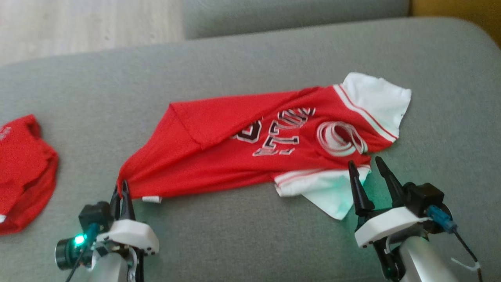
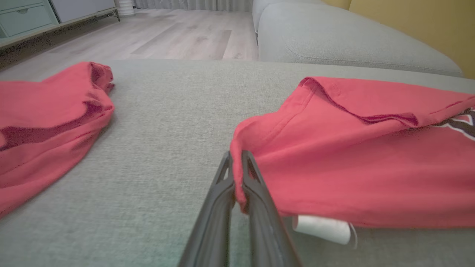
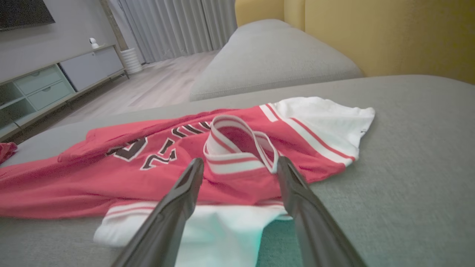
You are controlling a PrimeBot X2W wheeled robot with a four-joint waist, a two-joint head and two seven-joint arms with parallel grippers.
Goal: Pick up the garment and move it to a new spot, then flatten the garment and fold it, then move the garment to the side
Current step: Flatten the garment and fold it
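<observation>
Grey sofa seat ran off the bottom & both sides of the head frame. Beyond it were a pale wood floor, a low cabinet at the left of the R wrist frame & a yellow sofa backrest at upper right. The garment, a red jersey w/ white sleeves, lay mid-frame on the seat; its lettering was creased & blurred, unreadable. A second red cloth was cut off at the left edge. Left gripper, lower left, pinched the garment's red corner. Right gripper, lower right, was spread wide over the near white sleeve; contact unclear. A white label poked out under the hem.
</observation>
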